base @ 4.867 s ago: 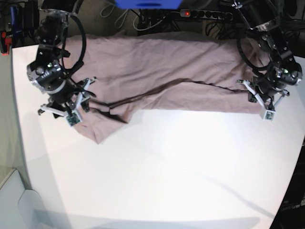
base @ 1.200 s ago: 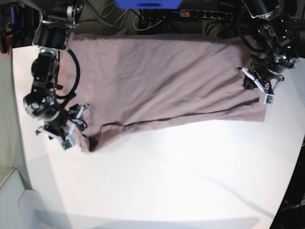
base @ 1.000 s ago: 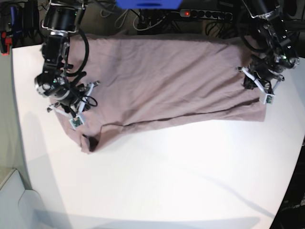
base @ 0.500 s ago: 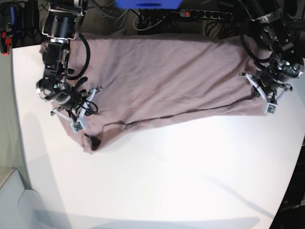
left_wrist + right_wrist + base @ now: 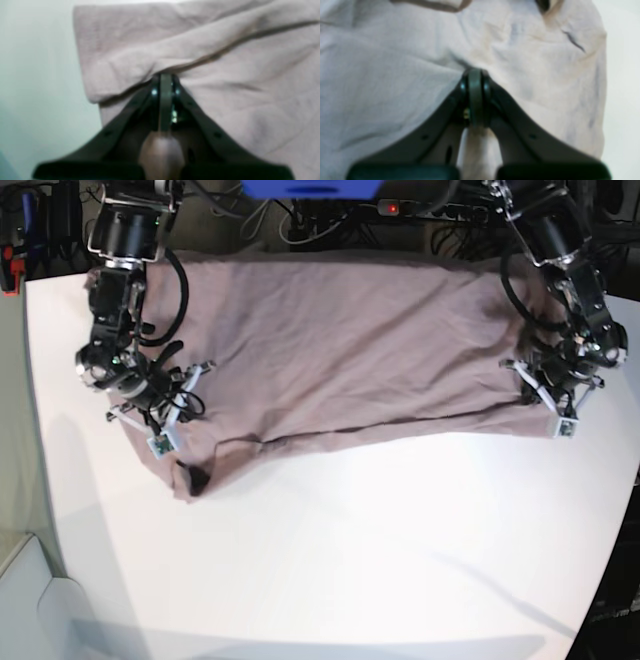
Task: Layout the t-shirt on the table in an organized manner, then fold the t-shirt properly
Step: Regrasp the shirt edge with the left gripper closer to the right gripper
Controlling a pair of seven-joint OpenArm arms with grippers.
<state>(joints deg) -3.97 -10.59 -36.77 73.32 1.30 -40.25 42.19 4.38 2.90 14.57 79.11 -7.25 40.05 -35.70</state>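
Base view: both tools pinch the t-shirt [image 5: 340, 350] edges; table [image 5: 350, 550] foreground bare.

Base view: bright, even overhead illumination. The white tabletop [image 5: 350, 550] is near overexposure at its centre and falls to grey at the left and lower edges, where soft, diffuse shadows lie. Wide-angle distortion bends the tabletop edges into curves. The background beyond the far edge is dark. Both wrist views: soft focus throughout; the black jaws in the foreground are blurred, and the folds of the t-shirt [image 5: 225, 75] show only low-contrast shadows. No hard glare visible
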